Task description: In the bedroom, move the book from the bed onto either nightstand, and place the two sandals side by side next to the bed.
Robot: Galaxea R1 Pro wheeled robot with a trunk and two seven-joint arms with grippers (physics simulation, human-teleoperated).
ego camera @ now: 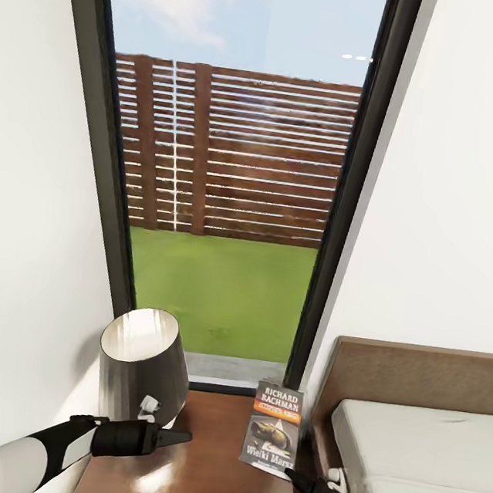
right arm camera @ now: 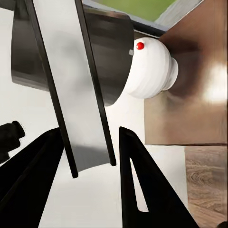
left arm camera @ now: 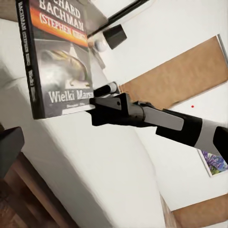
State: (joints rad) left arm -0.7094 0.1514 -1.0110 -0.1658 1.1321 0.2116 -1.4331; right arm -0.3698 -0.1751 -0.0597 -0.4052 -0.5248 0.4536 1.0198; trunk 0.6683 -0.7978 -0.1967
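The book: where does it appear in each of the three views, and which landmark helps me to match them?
Head view: book lower centre-right, over the nightstand.
Left wrist view: upper left, cover showing.
Right wrist view: edge-on between the fingers.
Shared landmark: the right gripper clamping its lower edge.

The book [ego camera: 274, 429], a thin paperback with a dark cover, orange band and white "Richard Bachman" lettering, stands upright over the right side of the nightstand [ego camera: 202, 466], its bottom edge held in the right pincer [ego camera: 296, 475]. The nightstand's glossy reddish-brown top sits just left of the bed [ego camera: 414, 448], whose off-white mattress meets a brown headboard.
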